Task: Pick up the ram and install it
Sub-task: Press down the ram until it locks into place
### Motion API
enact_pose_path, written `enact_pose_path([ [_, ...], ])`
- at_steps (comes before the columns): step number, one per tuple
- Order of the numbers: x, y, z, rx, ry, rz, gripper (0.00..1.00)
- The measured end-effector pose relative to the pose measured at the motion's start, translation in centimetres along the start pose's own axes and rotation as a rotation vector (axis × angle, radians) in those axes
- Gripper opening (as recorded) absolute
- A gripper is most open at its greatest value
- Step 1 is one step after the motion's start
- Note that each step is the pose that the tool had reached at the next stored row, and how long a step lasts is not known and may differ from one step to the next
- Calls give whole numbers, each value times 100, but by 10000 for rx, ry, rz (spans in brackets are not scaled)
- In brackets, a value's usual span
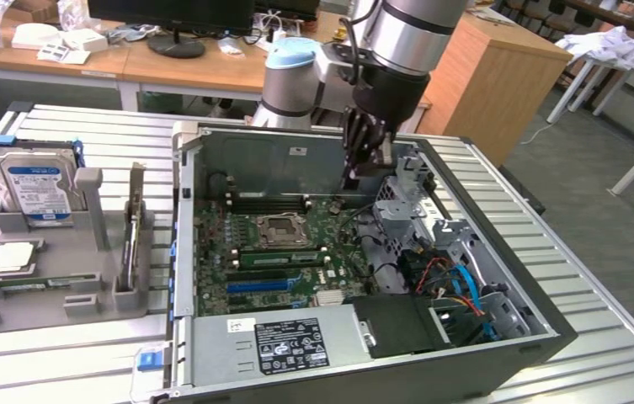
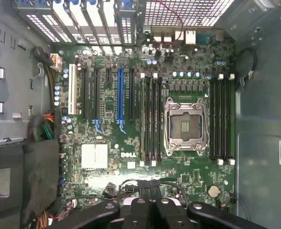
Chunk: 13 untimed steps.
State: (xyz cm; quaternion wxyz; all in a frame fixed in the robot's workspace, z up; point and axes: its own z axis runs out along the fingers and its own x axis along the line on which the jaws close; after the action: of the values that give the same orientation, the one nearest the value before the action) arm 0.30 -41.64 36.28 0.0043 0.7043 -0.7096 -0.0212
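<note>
- The tool [image 1: 359,180] [image 2: 150,189], fingers pressed together on nothing, hangs above the open case [image 1: 274,156], clear of its walls.
- The ram [image 1: 277,256] stands on edge in the near memory bank [image 2: 151,119], just beside the processor socket [image 1: 277,229] [image 2: 184,126].
- Two banks of four black slots [image 2: 221,119] flank the socket; one blue slot [image 1: 258,286] [image 2: 120,93] lies nearer.
- On the counter [image 1: 58,358] at the exterior view's left, one grey holder [image 1: 64,305] carries one upright hard drive [image 1: 34,187] and one flat green stick [image 1: 27,285].

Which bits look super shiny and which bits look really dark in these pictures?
Wrist view: the white square on the motherboard glares, the black cover is darkest. Exterior view: the arm's silver tube gleams; the black box in the case is shadowed.
</note>
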Motion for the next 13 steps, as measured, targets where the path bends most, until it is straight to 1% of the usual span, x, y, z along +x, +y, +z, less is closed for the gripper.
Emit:
enact_pose_path([
  [3, 1, -2, 30, 87, 0, -4, 11],
  [5, 1, -3, 47, 119, 0, -5, 11],
  [13, 1, -2, 53, 121, 0, -4, 11],
])
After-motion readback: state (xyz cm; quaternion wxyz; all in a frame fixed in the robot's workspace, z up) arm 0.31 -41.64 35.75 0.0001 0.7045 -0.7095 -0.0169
